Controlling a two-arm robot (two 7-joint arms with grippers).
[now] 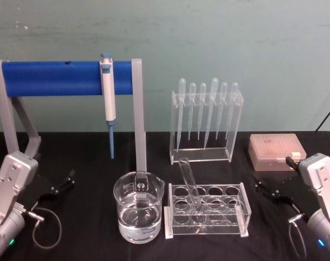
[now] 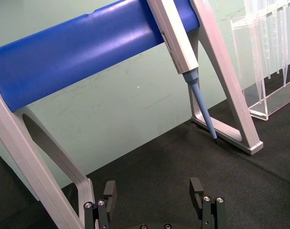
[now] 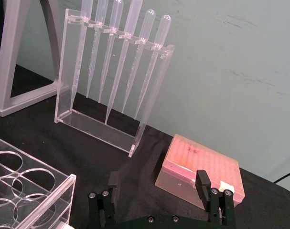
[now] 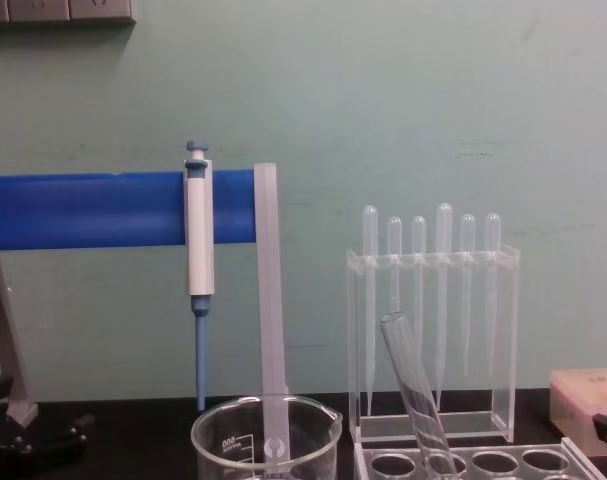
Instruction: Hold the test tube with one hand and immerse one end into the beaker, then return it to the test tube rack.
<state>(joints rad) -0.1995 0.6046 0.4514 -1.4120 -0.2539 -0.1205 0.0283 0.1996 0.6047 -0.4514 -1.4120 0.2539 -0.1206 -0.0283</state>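
The test tube [image 1: 188,182] leans in a front-left hole of the clear rack [image 1: 242,213], its open rim tilted up and to the left; it also rises at the chest view's lower middle as the test tube [image 4: 411,385]. Left of the rack stands the beaker [image 1: 138,209], partly filled with clear liquid, its rim showing as the beaker [image 4: 265,428]. My left gripper [image 1: 64,183] rests open near the table's left edge, well clear of the beaker. My right gripper [image 1: 265,187] sits open to the right of the rack. Both left gripper [image 2: 153,191] and right gripper [image 3: 158,181] are empty.
A blue-barred stand [image 1: 61,78] with a hanging pipettor [image 1: 107,95] spans the back left. Behind the tube rack a clear holder [image 1: 205,122] carries several plastic pipettes. A pink tip box [image 1: 276,152] lies at the back right. The table has a black cloth.
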